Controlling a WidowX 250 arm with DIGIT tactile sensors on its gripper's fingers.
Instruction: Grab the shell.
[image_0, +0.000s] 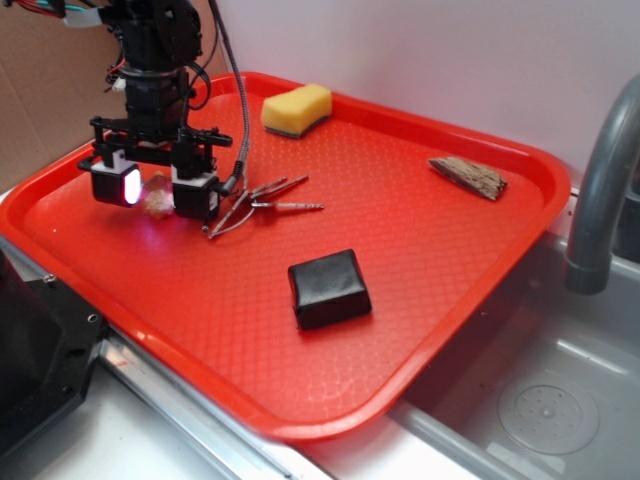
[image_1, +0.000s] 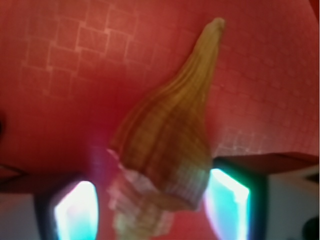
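shell (image_1: 162, 145) lengthwise between fingers (image_1: 227, 202), tapered tip pointing away

I see red tray (image_0: 420, 300) over steel sink (image_0: 540, 420). Yellow sponge (image_0: 296, 109) near far rim. Brown wood piece (image_0: 468, 177) at right. Black block (image_0: 329, 288) centre-front. Metal tweezers (image_0: 262, 203) left of centre. Grey faucet (image_0: 600, 190) at right edge.
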